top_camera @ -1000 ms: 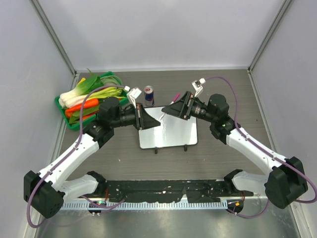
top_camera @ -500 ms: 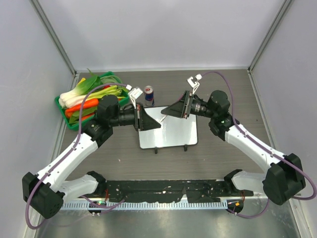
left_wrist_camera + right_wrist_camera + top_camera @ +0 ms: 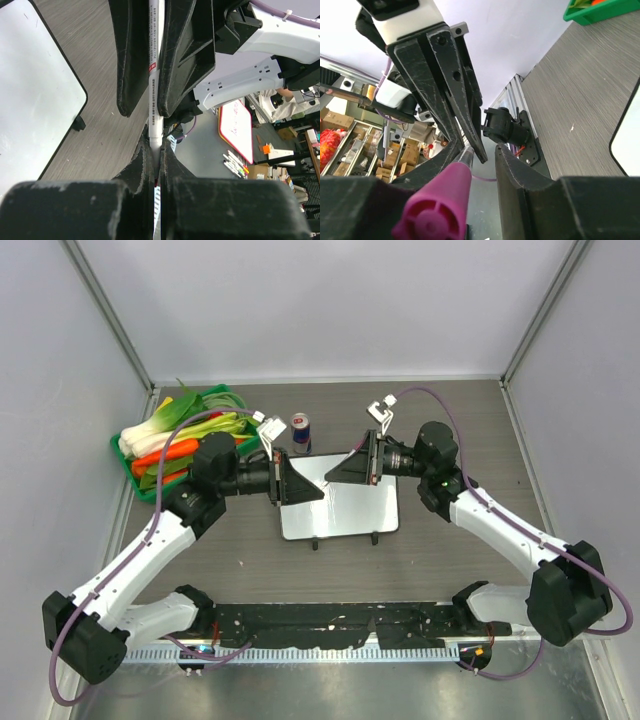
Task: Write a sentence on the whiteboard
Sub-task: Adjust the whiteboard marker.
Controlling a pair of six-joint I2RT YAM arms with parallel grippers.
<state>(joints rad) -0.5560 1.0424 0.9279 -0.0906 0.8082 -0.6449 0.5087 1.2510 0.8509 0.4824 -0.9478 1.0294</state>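
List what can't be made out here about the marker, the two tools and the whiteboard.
- Top external: the left tool and right tool cover the whiteboard's far edge, so any writing there is hidden.
- Left wrist: the marker's label is too small to read, and the left tool hides its lower end.
- Right wrist: the cap blocks the barrel, so the right tool's grip is unclear. The frame edge cuts off the whiteboard.

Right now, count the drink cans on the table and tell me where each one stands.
1. The can stands on the table just beyond the far edge of the whiteboard, right of the green basket. The arms could hide another.
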